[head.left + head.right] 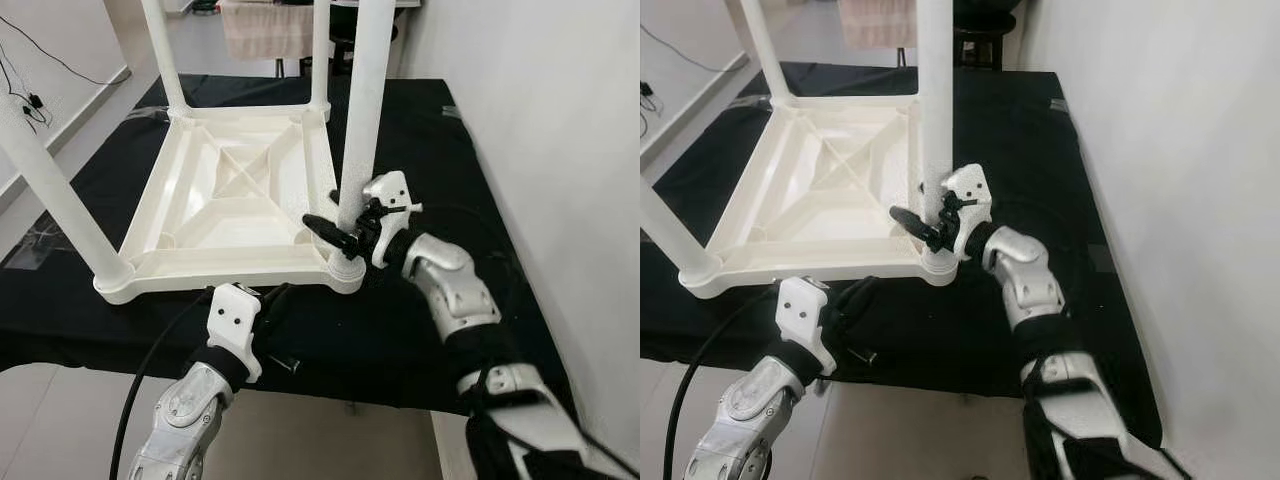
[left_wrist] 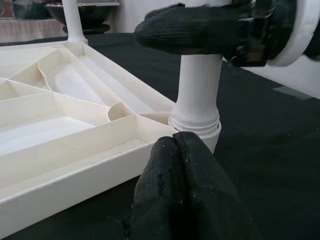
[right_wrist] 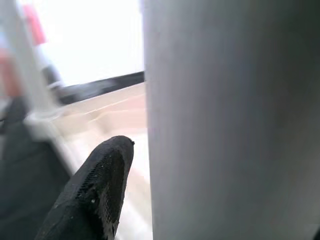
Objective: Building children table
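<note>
A white children's table point(image 1: 230, 190) lies upside down on a black-covered worktop point(image 1: 420, 130), its legs pointing up. My right gripper point(image 1: 330, 228) is open around the near right leg point(image 1: 360, 110), just above its socket at the corner. One black finger point(image 3: 95, 190) crosses the near side of the leg; the other is hidden behind it. My left gripper point(image 1: 283, 292) rests shut at the worktop's front edge, fingertips point(image 2: 175, 142) pressed together just short of that same corner socket point(image 2: 196, 125), holding nothing.
The near left leg point(image 1: 50, 190) and two far legs point(image 1: 165, 55) stand upright. A white wall point(image 1: 560, 150) runs close along the right. A black cable point(image 1: 150, 370) hangs beside my left arm. A cloth point(image 1: 265, 30) hangs at the back.
</note>
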`<state>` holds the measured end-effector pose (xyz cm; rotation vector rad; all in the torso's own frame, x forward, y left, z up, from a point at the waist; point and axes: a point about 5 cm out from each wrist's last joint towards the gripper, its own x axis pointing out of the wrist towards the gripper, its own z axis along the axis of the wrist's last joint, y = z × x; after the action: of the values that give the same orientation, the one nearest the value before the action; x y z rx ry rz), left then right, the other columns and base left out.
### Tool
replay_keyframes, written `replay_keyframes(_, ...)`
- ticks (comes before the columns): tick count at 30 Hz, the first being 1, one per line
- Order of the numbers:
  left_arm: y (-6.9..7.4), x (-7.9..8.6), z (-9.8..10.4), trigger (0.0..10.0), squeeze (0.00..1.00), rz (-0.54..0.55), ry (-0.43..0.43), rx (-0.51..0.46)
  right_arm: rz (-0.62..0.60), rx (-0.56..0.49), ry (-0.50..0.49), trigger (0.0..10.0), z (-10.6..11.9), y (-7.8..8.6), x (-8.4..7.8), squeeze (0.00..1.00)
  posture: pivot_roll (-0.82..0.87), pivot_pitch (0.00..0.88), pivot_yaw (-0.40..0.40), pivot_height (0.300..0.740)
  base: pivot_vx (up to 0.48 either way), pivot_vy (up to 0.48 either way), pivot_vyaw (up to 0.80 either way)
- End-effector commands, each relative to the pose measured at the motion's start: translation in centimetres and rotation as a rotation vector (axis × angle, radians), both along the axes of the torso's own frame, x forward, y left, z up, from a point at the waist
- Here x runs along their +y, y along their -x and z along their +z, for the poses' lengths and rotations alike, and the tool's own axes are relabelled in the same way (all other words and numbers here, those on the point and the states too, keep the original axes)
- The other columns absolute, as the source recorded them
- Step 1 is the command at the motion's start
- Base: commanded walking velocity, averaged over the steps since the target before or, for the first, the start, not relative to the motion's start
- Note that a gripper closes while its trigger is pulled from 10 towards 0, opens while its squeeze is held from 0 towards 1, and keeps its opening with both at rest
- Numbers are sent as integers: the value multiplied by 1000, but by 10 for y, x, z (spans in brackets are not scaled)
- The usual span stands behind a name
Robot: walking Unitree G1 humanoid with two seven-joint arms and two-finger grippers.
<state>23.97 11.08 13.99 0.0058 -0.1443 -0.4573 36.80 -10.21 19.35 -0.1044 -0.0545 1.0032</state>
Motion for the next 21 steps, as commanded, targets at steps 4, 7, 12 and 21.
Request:
replay_keyframes(4, 0, 1, -2, 10000, 0, 6, -7, 4, 74, 19, 41, 10000, -5, -3, 10, 0, 88, 87, -31, 740, 0, 0, 0)
replay_keyframes(7, 1, 1, -2, 10000, 0, 7, -7, 3, 99, 52, -3, 0, -1, -5, 8, 0, 91, 90, -32, 740, 0, 0, 0)
replay_keyframes(12, 2, 1, -2, 10000, 0, 7, -7, 3, 132, 66, -15, 0, 1, -5, 5, 0, 91, 94, -31, 740, 0, 0, 0)
replay_keyframes(21, 2, 2, -2, 10000, 0, 6, -6, 4, 75, 46, 1, 0, -7, -6, -15, 0, 81, 97, -26, 740, 0, 0, 0)
